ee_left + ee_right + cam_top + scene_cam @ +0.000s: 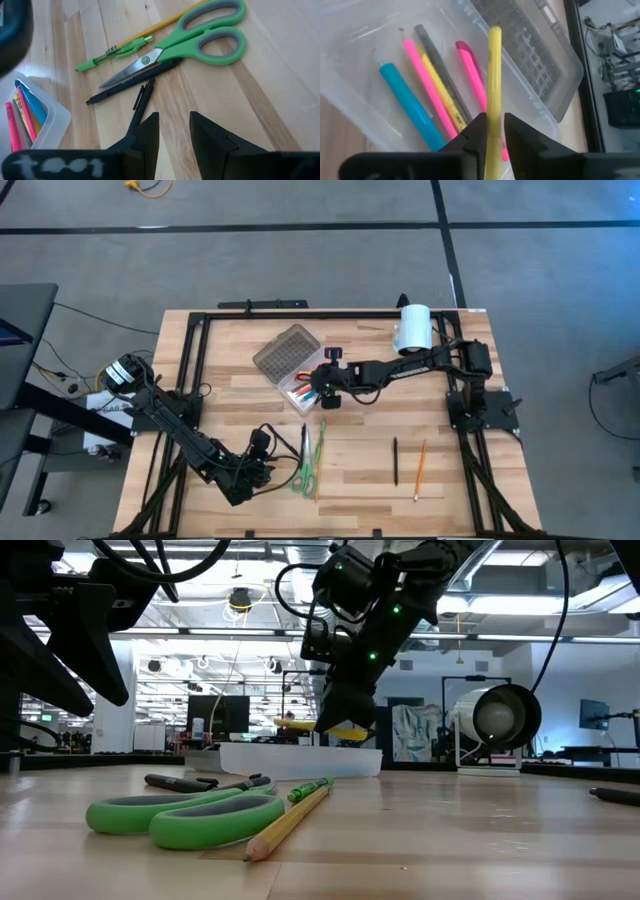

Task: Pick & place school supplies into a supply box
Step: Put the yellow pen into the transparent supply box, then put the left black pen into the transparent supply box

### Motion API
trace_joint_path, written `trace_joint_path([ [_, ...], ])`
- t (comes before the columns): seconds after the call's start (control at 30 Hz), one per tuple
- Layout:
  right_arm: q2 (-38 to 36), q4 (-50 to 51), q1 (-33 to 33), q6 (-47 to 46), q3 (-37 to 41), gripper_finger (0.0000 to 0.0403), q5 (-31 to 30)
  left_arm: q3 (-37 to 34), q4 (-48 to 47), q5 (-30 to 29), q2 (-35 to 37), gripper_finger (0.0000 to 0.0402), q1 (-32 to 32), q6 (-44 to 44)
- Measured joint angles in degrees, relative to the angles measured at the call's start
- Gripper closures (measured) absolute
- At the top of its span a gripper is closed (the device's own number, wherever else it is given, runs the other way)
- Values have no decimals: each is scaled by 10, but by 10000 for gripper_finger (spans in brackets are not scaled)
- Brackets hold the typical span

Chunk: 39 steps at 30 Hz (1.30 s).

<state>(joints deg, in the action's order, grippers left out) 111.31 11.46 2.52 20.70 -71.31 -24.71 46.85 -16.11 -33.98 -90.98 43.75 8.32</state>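
Note:
The supply box [300, 393] is a clear tray with its grey dotted lid [288, 350] folded open, at mid-table. Blue, pink, yellow and grey pens [427, 90] lie in it. My right gripper [494, 121] hangs over the tray, shut on a yellow pen [494, 70]. My left gripper [174, 122] stands open near the front edge. It is just short of green-handled scissors [200, 35], a green pen [115, 52], a yellow pencil [290, 825] and a black marker [135, 82], all flat on the wood. A thin black pen [141, 97] lies beside one of its fingers. My right gripper pinches the yellow pen between its two fingers near its middle [494, 111]. The fingers slant down from the table's right side. The pen lies about level, crosswise to the fingers. It is lifted clear above the tray [370, 65].
A white cylinder [413, 328] stands at the back right by the right arm's base. A black pen [395, 460] and an orange pencil [421, 470] lie on bare wood at the front right. A black frame [190, 360] edges the table.

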Motion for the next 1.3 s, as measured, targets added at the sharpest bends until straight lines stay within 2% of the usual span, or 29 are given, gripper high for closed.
trace_joint_path([
  [0.37,0,0,-8,-22,0,270,-12,0,0,-2,0,303,0,-5],
  [0.63,0,2,-93,-23,-14,267,-44,-2,7,-6,0,303,-31,-8],
  [0.7,0,4,-122,-29,-20,271,-58,-13,16,11,0,303,-46,-5],
  [0.8,0,4,-173,-38,-31,275,-77,-45,80,43,-1,303,-74,-28],
  [1.0,0,20,-281,-47,-43,279,-176,-86,158,98,-1,303,-134,-73],
  [1.17,0,29,-352,-93,-43,280,-245,-88,157,140,-1,303,-165,-73],
  [1.3,-1,-4,-393,-64,-43,280,-291,-88,161,154,-1,303,-177,-94],
])
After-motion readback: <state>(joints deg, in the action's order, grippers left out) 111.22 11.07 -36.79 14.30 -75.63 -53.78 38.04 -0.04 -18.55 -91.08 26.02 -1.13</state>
